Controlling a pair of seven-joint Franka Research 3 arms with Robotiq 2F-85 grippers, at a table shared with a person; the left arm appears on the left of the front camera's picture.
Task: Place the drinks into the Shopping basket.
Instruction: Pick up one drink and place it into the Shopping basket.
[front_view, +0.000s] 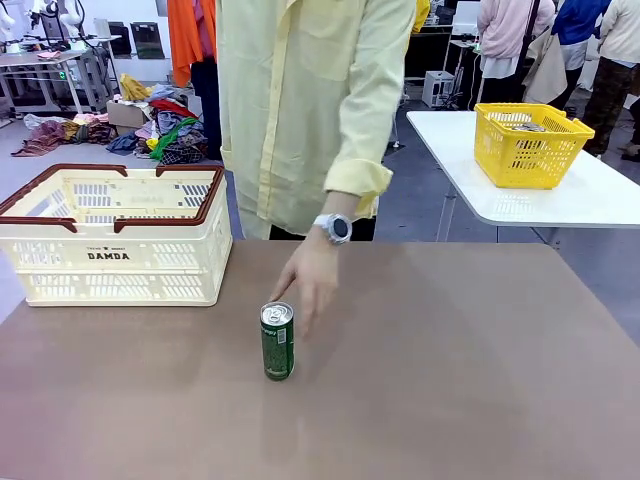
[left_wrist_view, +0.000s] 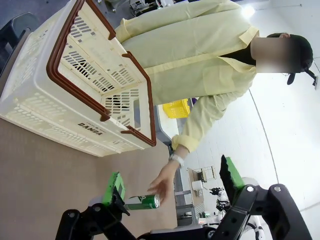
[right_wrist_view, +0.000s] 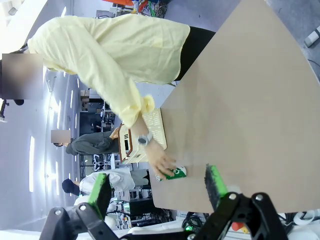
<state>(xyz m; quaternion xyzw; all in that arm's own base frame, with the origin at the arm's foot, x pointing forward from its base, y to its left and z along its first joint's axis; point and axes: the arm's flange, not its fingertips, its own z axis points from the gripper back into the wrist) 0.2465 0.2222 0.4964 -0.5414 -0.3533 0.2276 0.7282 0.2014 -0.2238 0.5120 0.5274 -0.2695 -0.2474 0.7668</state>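
One green drink can (front_view: 277, 342) with a silver top stands upright on the brown table, near the middle. A person's hand (front_view: 311, 285) hangs just behind and to the right of it, fingertips close to its top; whether they touch I cannot tell. The cream Shopping basket (front_view: 115, 235) with dark red handles sits at the table's far left. In the left wrist view my left gripper (left_wrist_view: 171, 172) is open and high above the table, with the can (left_wrist_view: 142, 202) and basket (left_wrist_view: 85, 85) far below. My right gripper (right_wrist_view: 156, 171) is open too, well away from the can (right_wrist_view: 175, 173).
The person in a pale yellow shirt (front_view: 300, 110) stands at the table's far edge. A yellow mesh basket (front_view: 530, 145) sits on a separate white table (front_view: 600, 195) at the back right. Bare brown tabletop (front_view: 450, 380) stretches in front of and to the right of the can.
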